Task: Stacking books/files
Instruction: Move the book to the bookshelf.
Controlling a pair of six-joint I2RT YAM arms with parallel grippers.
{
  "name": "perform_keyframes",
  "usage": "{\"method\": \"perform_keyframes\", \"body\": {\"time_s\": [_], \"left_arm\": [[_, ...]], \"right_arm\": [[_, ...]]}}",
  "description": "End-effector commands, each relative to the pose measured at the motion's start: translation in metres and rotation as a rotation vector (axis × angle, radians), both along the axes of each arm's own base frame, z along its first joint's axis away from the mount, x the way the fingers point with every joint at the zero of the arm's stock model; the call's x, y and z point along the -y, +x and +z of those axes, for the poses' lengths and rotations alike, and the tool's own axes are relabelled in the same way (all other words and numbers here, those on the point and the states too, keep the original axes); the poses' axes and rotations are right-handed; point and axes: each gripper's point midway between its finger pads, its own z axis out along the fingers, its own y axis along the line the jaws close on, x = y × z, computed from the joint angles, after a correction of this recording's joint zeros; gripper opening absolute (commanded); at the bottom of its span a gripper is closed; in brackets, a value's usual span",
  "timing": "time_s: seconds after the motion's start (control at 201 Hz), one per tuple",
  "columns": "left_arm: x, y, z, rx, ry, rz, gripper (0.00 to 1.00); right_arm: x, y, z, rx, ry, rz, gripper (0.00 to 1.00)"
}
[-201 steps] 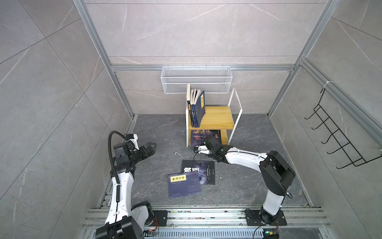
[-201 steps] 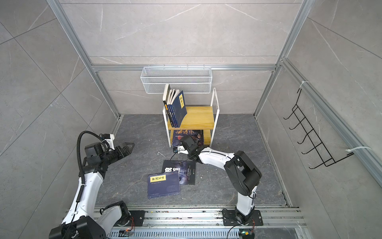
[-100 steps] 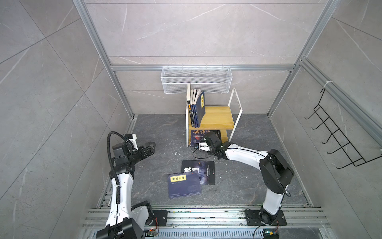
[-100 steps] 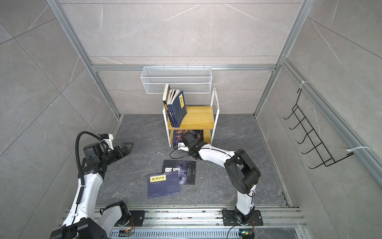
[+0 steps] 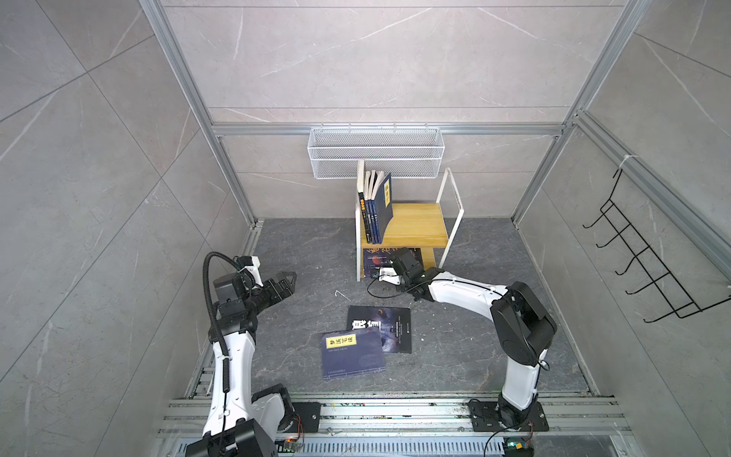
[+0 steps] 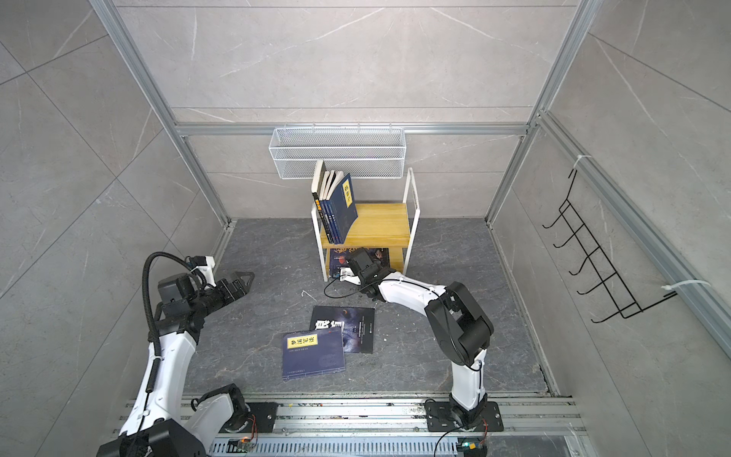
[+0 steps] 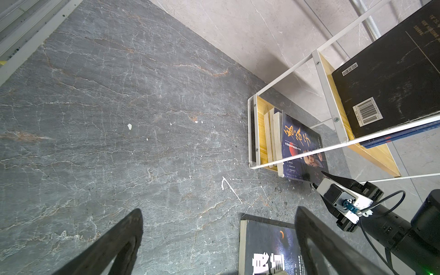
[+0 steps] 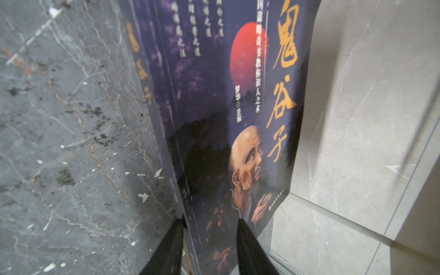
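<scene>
A navy book with gold calligraphy and an old man's portrait (image 8: 238,119) stands on the rack's lower level (image 5: 374,259). My right gripper (image 8: 210,228) is shut on its lower edge, one finger on the spine side and one on the cover. Several navy books (image 5: 375,205) lean upright on the wooden top shelf (image 5: 415,227). On the floor lie a navy book with a yellow label (image 5: 352,356) and, partly under it, a black book (image 5: 389,328). My left gripper (image 5: 290,279) hovers open over bare floor left of the rack, holding nothing, with the black book (image 7: 264,247) beside one finger.
The white wire-frame rack (image 5: 455,221) stands against the back wall under a white mesh basket (image 5: 375,152). A black hook rail (image 5: 641,261) hangs on the right wall. A loose white zip tie (image 5: 342,294) lies on the grey floor.
The right arm has reached further under the rack and its jaws have closed on the portrait book. The left arm has barely moved.
</scene>
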Motion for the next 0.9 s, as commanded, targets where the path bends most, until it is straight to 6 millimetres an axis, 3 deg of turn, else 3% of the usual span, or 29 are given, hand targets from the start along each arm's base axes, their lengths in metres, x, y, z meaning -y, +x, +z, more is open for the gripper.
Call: {"method": "perform_keyframes", "body": {"time_s": [0.0, 0.124, 0.433, 0.891], "left_arm": [[0.001, 0.001, 0.008, 0.033, -0.007, -0.007, 1.00], [0.000, 0.001, 0.009, 0.021, -0.009, -0.003, 1.00], [0.000, 0.001, 0.008, 0.036, -0.007, -0.002, 1.00], [-0.002, 0.001, 0.008, 0.036, -0.004, 0.002, 1.00]], "right_arm": [[-0.008, 0.006, 0.002, -0.005, 0.041, -0.009, 0.41], [-0.024, -0.009, -0.001, -0.061, 0.080, 0.047, 0.46], [-0.055, -0.005, 0.001, -0.073, 0.132, 0.091, 0.50], [-0.068, 0.002, -0.020, -0.128, 0.144, 0.082, 0.50]]}}
